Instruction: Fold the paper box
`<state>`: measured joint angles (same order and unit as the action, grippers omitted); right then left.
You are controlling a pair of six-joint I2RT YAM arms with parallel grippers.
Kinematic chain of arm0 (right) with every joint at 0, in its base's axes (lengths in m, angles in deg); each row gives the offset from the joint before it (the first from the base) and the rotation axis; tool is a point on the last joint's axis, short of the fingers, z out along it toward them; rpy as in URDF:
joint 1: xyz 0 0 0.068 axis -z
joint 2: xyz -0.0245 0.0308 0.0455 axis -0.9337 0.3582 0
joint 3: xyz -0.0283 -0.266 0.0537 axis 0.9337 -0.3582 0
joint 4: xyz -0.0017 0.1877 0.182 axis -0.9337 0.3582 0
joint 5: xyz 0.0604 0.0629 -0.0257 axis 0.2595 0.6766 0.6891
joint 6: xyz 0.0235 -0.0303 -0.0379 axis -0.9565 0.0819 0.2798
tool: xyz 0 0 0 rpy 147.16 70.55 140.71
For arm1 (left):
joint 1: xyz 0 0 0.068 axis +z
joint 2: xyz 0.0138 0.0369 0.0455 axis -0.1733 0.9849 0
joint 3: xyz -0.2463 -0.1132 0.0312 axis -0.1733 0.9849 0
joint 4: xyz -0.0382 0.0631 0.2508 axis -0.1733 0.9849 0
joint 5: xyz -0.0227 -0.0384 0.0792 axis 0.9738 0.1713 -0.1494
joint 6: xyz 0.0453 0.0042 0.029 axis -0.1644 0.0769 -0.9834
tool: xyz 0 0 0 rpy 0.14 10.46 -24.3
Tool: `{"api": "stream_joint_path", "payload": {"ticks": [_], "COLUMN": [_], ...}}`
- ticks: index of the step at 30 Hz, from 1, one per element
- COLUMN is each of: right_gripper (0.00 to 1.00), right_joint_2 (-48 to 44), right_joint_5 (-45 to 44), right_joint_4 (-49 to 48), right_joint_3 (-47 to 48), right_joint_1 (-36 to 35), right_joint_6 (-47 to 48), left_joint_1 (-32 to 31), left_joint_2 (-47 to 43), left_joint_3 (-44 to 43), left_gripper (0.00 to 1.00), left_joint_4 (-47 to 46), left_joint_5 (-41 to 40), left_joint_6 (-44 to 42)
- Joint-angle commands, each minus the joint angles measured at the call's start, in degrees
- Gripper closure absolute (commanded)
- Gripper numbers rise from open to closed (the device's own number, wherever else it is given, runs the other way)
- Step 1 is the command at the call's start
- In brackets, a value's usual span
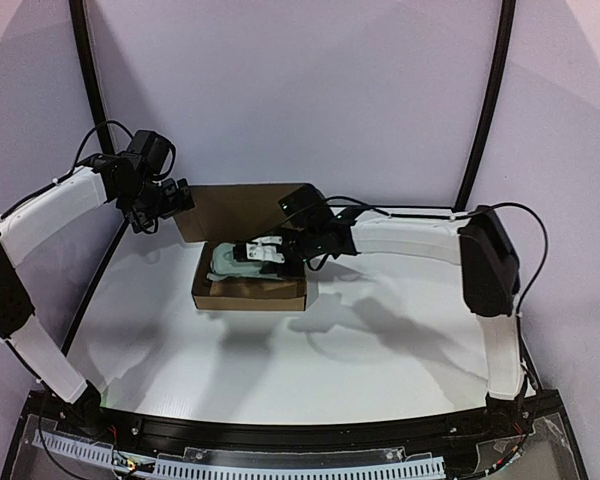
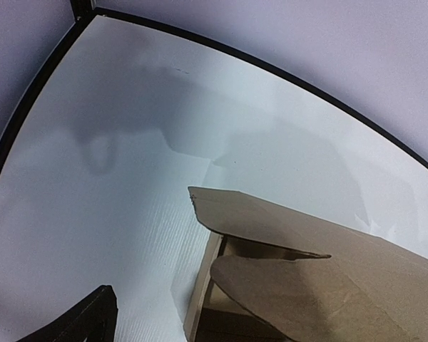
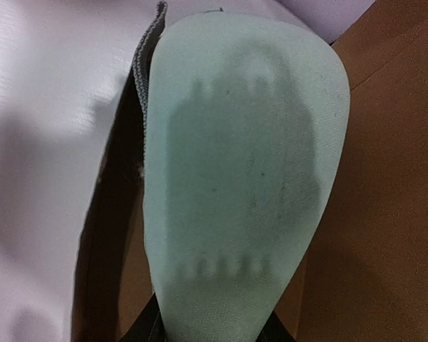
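On the white table (image 1: 380, 350) the paper box (image 1: 248, 293) sits mid-table, lid flap raised behind, with the left gripper (image 1: 178, 197) spread empty just left of that flap and the right gripper (image 1: 245, 255) inside the box clamping a pale green pad (image 3: 235, 164).

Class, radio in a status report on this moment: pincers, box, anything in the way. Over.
Left pincer open, near the lid. Right pincer shut on pale green pad inside the box. Lid open; nothing in the way.

Robot lab: white tent (image 1: 280, 90) over table (image 1: 380, 370)
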<state>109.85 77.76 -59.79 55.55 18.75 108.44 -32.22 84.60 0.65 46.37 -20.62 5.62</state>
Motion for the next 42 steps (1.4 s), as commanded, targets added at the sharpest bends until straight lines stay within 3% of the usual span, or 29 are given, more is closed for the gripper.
{"api": "stream_joint_path", "payload": {"ticks": [1, 5, 8, 10, 15, 21, 28, 32, 35, 37, 42], "right_gripper": [0.68, 0.6, 0.39, 0.33, 0.19, 0.02, 0.02, 0.02, 0.02, 0.02, 0.02], "right_joint_2": [3.3, 6.2, 6.8, 6.3, 0.6, -11.9, -27.5, -38.2, -43.5, -46.9, -48.2], "right_joint_5": [-4.8, -6.7, -7.2, -7.2, -6.6, 4.8, 15.0, 13.0, 5.3, 0.0, -1.7], "right_joint_4": [-4.4, -3.3, -3.0, -3.2, -7.2, -9.4, -4.0, -4.1, -7.4, -11.0, -20.7], "right_joint_3": [4.9, 6.6, 6.6, 5.9, 1.5, -9.5, -21.5, -31.9, -38.0, -43.7, -52.7], "right_joint_1": [-0.1, -0.1, -0.2, -0.2, -0.3, -0.5, -0.5, -0.5, -0.4, 0.1, 7.1], "right_joint_6": [0.3, -0.7, -2.2, -3.1, -6.7, -10.5, -15.9, -16.3, -16.3, -15.8, -18.2], "left_joint_1": [0.1, 0.1, 0.1, 0.1, 0.1, 0.1, 0.1, 0.1, 0.0, 0.1, 0.1], "left_joint_2": [-0.5, -0.4, -0.4, -0.5, -2.8, -11.2, -26.4, -37.1, -43.2, -44.9, -38.2], "left_joint_3": [-1.2, -0.8, -0.7, -0.6, 2.2, 11.1, 24.5, 27.8, 28.4, 28.3, 26.0], "left_gripper": [0.0, 0.0, 0.0, 0.0, 0.0, 0.0, 0.0, 0.0, 0.0, 0.0, 0.0], "left_joint_4": [2.0, 1.6, 1.3, 1.3, 0.1, -5.2, -8.8, -6.4, -3.2, 1.2, 8.0], "left_joint_5": [-0.9, -0.4, 0.2, 0.5, 2.2, 7.2, 13.2, 11.9, 7.9, -0.7, -15.6], "left_joint_6": [0.0, -0.2, -0.9, -1.2, -3.6, -9.7, -11.0, -7.5, -5.2, -2.6, 0.6]}}
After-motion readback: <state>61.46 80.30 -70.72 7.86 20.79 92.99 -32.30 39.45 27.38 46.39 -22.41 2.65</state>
